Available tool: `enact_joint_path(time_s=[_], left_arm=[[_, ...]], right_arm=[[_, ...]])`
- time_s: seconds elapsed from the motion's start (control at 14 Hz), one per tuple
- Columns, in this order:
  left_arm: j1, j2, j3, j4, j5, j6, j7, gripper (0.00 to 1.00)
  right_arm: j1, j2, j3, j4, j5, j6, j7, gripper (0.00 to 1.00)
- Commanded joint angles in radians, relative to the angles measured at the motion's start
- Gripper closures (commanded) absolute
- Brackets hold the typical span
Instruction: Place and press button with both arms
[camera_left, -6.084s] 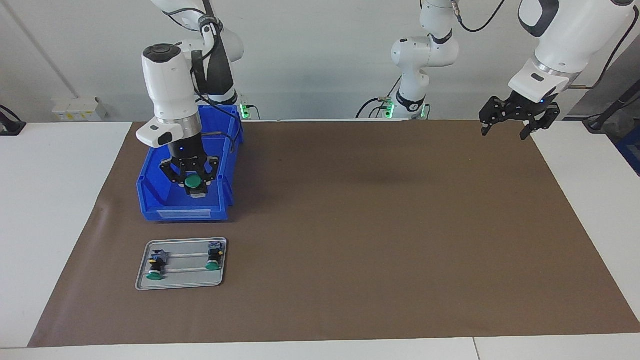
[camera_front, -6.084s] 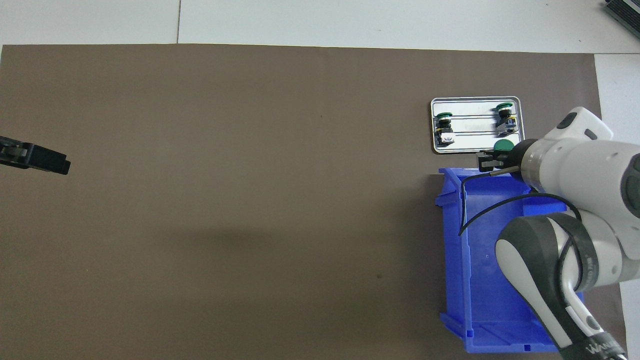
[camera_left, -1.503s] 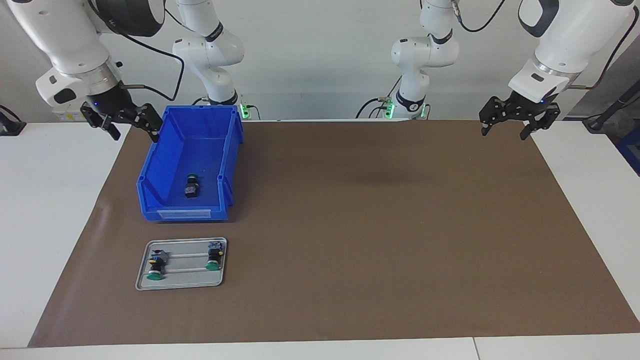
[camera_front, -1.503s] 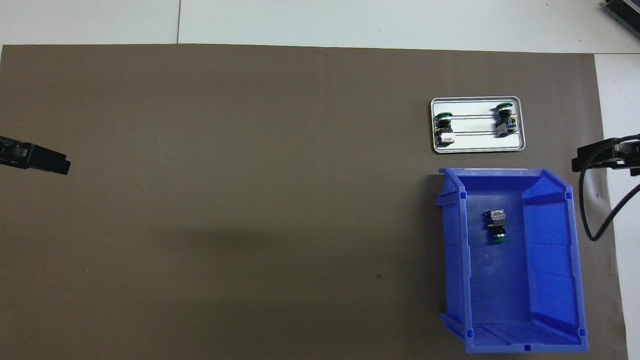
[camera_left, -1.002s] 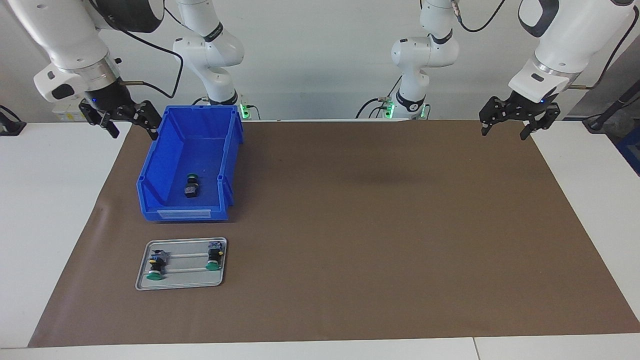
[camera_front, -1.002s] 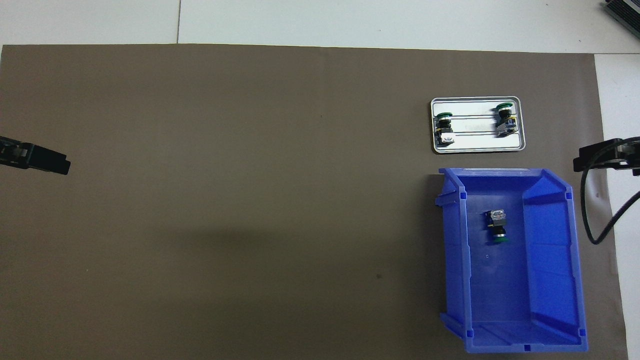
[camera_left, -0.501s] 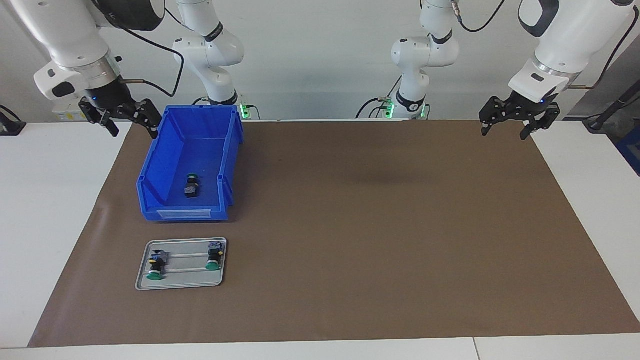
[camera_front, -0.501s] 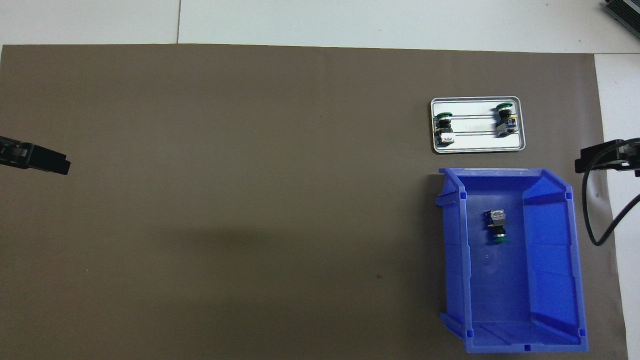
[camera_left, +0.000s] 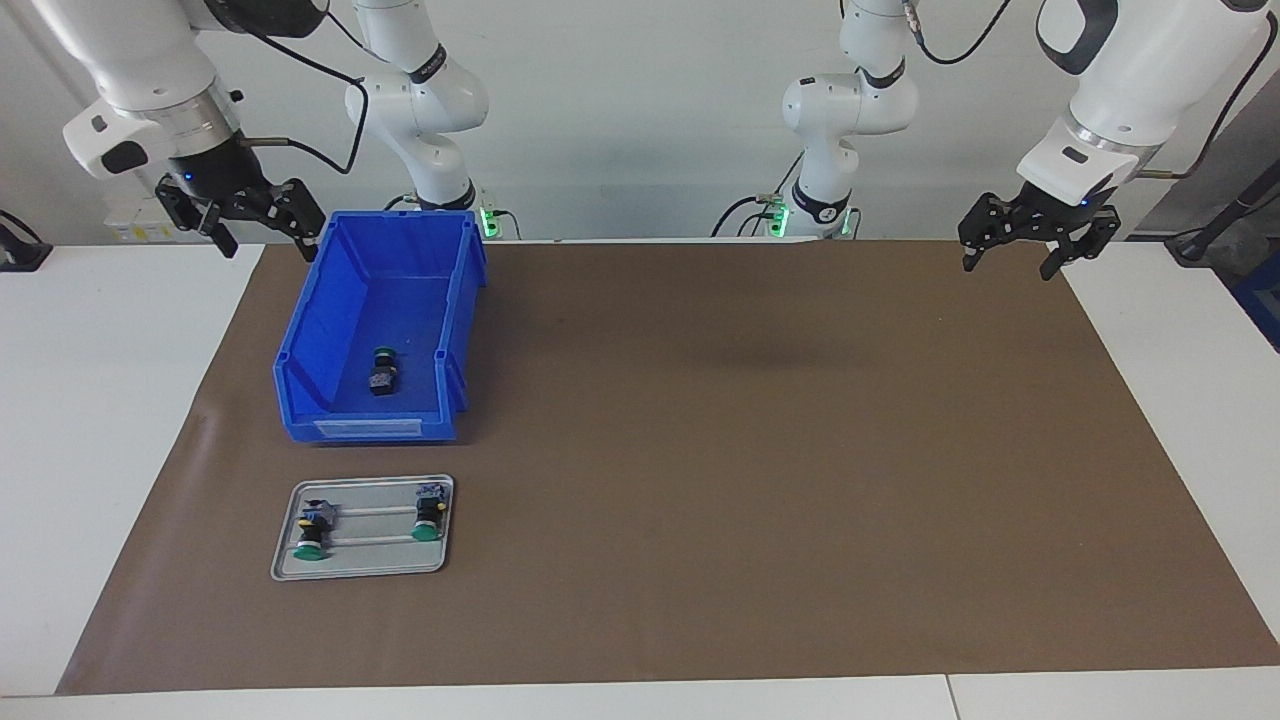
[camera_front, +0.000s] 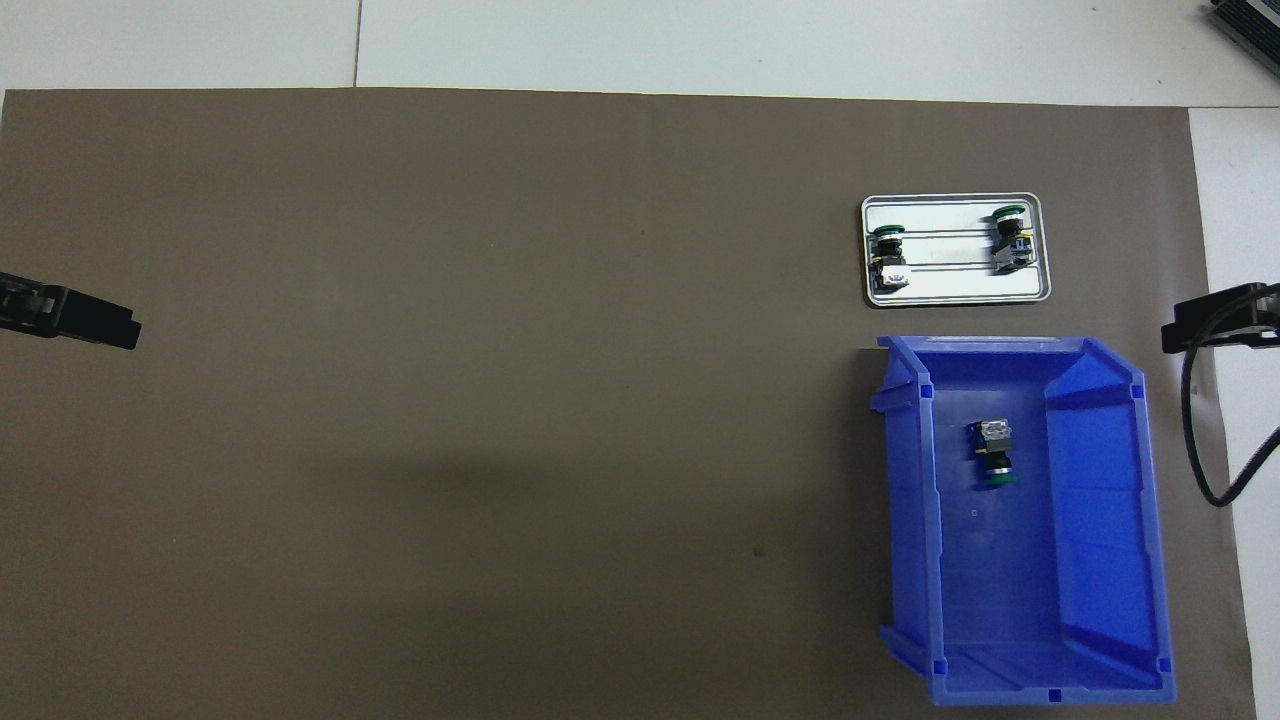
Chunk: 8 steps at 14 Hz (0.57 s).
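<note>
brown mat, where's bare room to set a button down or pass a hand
Most of the brown mat is bare, from the blue bin and metal tray to the left arm's end. The right arm's end is crowded: a button lies in the bin, two more on the tray.

Brown mat (camera_left: 760, 450) bare mid-table; blue bin (camera_left: 300, 345) walls, metal tray (camera_left: 360, 567) crowd right arm's end.

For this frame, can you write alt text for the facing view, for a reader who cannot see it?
A green-capped button lies on its side in a blue bin on a brown mat. Farther from the robots, a metal tray holds two more buttons. The right gripper and left gripper hang open and empty.
</note>
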Motion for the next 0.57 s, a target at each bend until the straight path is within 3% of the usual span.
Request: enact_joint_path(time_s=[0.0,0.5], left_arm=[[0.004,-0.032,-0.002,-0.039,0.005,0.015,0.006,0.0],[0.004,-0.032,-0.002,-0.039,0.005,0.015,0.006,0.0]], right_arm=[[-0.006,-0.005,0.001,0.0,-0.005,-0.017,0.019,0.0],[0.002,-0.007,0.001,-0.002,-0.005,-0.009,0.024,0.0]])
